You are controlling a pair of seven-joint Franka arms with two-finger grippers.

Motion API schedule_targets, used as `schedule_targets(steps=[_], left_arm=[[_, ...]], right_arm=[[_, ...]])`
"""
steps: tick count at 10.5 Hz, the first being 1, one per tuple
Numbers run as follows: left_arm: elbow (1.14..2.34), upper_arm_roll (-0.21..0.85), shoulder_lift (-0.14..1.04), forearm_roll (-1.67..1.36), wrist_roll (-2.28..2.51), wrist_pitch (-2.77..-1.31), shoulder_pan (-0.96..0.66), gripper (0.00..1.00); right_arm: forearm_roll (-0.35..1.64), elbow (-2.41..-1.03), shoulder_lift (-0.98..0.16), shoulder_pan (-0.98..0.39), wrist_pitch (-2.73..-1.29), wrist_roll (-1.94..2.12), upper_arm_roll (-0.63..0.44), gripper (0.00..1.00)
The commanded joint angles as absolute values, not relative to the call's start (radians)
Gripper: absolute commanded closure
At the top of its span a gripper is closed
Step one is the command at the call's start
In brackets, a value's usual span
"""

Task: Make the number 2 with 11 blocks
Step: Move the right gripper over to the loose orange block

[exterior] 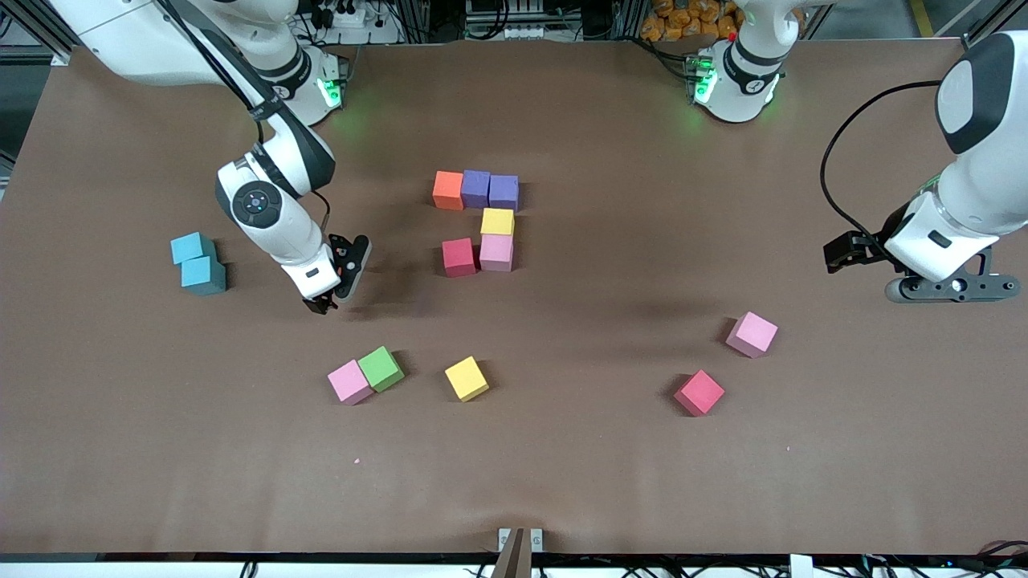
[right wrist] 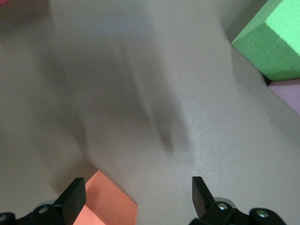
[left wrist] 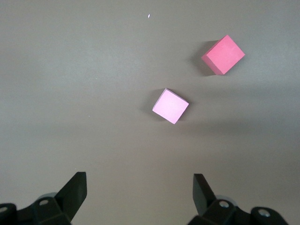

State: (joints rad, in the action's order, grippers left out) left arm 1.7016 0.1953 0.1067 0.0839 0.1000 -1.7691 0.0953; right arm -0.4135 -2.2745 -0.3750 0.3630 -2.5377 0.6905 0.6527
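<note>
The partial number 2 sits mid-table: an orange block [exterior: 448, 190], two purple blocks [exterior: 475, 189] [exterior: 503, 192], then yellow [exterior: 497, 221], pink [exterior: 496, 252] and crimson [exterior: 458, 257]. Loose blocks lie nearer the front camera: pink [exterior: 350, 381] touching green [exterior: 381, 368], yellow [exterior: 467, 378], crimson [exterior: 699, 392] and pink [exterior: 752, 334]. My right gripper [exterior: 320, 304] is open and low over the table. Its wrist view shows a second orange block [right wrist: 110, 204] lying beside one fingertip of that gripper [right wrist: 136, 187]. My left gripper [exterior: 837, 255] is open and empty in the air.
Two light-blue cubes [exterior: 193, 247] [exterior: 203, 274] sit touching near the right arm's end. The left wrist view shows its gripper [left wrist: 139, 183] over bare table, with the pink block [left wrist: 170, 106] and crimson block [left wrist: 223, 55] ahead. The right wrist view shows the green [right wrist: 272, 42] and pink [right wrist: 288, 93] blocks.
</note>
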Motion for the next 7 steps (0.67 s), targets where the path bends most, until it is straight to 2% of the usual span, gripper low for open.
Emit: schedule_targets(steps=[1, 7], left_arm=[[1.683, 0.196, 0.110, 0.071, 0.078, -1.749, 0.100, 0.00], [1.680, 0.196, 0.112, 0.074, 0.080, -1.749, 0.100, 0.00]], right_arm=[[-0.397, -2.306, -0.354, 0.402, -2.551, 0.704, 0.669, 0.00], [-0.371, -2.325, -0.350, 0.460, -2.539, 0.689, 0.678, 0.00]])
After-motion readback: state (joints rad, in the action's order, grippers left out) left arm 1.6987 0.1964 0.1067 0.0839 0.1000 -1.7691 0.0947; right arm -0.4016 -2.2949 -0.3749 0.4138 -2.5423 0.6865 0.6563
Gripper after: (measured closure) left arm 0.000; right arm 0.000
